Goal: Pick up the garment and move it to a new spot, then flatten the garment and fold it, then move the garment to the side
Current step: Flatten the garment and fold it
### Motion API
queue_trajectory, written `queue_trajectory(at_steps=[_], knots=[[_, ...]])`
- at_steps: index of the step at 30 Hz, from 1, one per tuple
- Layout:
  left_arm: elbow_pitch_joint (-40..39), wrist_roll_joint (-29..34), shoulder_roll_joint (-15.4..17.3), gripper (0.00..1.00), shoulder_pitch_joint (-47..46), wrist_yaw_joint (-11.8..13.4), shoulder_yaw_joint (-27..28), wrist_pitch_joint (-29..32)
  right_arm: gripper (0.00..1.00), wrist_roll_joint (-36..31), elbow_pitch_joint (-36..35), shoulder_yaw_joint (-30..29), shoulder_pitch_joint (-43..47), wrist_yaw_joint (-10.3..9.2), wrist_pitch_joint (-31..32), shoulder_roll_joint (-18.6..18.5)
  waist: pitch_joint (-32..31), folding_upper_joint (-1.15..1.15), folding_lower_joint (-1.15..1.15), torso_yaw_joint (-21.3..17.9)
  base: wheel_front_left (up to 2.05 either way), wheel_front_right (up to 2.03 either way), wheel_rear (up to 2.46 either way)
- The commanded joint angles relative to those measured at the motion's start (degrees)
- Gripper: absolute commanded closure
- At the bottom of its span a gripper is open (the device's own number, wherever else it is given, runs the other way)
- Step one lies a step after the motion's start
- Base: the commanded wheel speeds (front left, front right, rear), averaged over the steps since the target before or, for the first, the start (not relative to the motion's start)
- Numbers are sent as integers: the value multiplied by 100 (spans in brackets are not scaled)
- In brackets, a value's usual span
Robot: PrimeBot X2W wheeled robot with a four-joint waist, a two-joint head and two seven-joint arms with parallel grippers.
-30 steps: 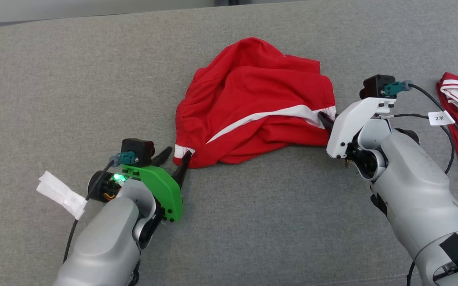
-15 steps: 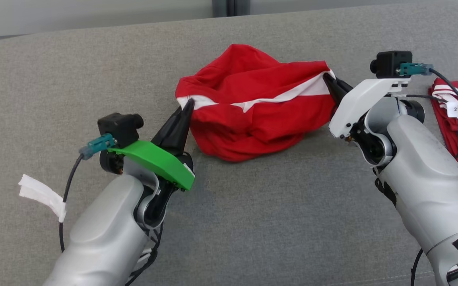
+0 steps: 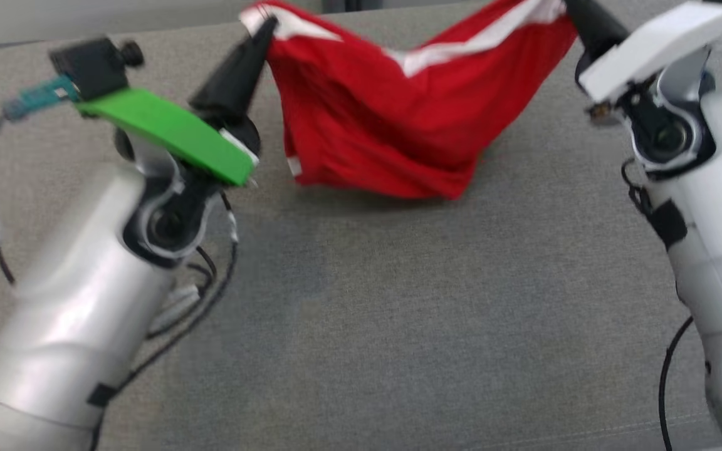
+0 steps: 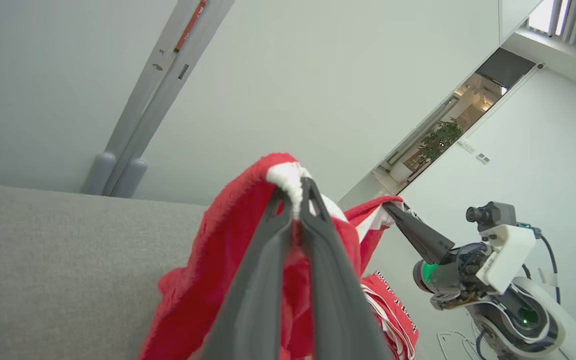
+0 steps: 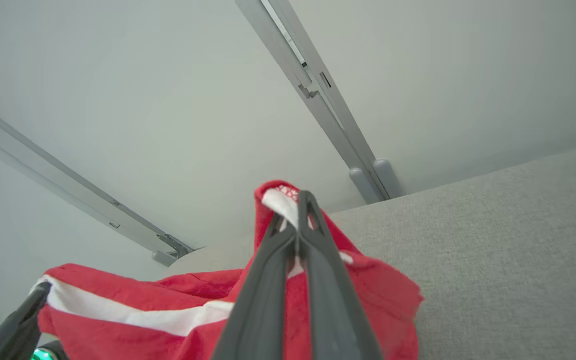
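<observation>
The garment is red cloth with a white stripe, hanging between my two grippers above the grey surface, its lower fold still near or on the fabric below. My left gripper is shut on the garment's white-edged left corner; the left wrist view shows that corner pinched at the fingertips of the left gripper. My right gripper is shut on the right corner at the top edge; in the right wrist view the right gripper clamps the white hem of the garment.
A second red and white striped piece of cloth lies on the surface to the right, under the right arm. A pale wall with grey rails stands behind the surface.
Both grippers closed on the garment's corners and rose, lifting it from a crumpled heap into a hanging span. The head camera has also shifted.
</observation>
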Motion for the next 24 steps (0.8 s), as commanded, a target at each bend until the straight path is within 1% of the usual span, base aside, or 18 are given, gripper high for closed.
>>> queue_trajectory(at_steps=[1,5,7,9,11,13,14,16,18,21,24], knots=[[172,122,188,100,-354,-14,97,15,100,-111,172,-80,-382,1,-181,143,684,0,0,-341,0,0,0],[620,347,322,100,-1298,-15,312,-220,100,-700,833,-287,-1506,1,-1136,411,1010,0,0,-531,0,0,0],[806,427,363,100,-1766,-14,501,-490,100,-988,1107,-369,-2049,1,-1694,548,1158,0,0,-578,0,0,0],[929,487,358,100,-2136,-14,649,-781,100,-1251,1293,-425,-2544,0,-2246,607,1260,0,0,-605,0,0,0],[892,474,289,100,-2511,-14,862,-1031,100,-1467,1366,-555,-2958,-2,-2545,613,1339,0,0,-610,0,0,0],[690,417,216,100,-2764,-14,1073,-1151,100,-1666,1239,-683,-3251,-4,-2636,598,1392,0,0,-587,0,0,0],[486,358,188,100,-2848,-14,1190,-1192,100,-1878,928,-894,-3433,-4,-2655,567,1427,0,0,-567,0,0,0],[145,275,158,100,-2917,-7,1344,-1222,100,-2205,358,-1150,-3456,-4,-2653,621,1497,0,0,-517,0,0,0],[-181,254,142,100,-2825,-1,1470,-1232,100,-2450,-76,-1258,-3237,-5,-2646,699,1548,0,0,-458,0,0,0],[-520,377,139,100,-2434,-1,1393,-1217,100,-2640,-404,-1105,-2907,-4,-2647,606,1611,0,0,-374,0,0,0],[-678,493,164,100,-1860,-2,1047,-1212,100,-2519,-395,-747,-2299,-2,-2648,470,1605,0,0,-284,0,0,0]])
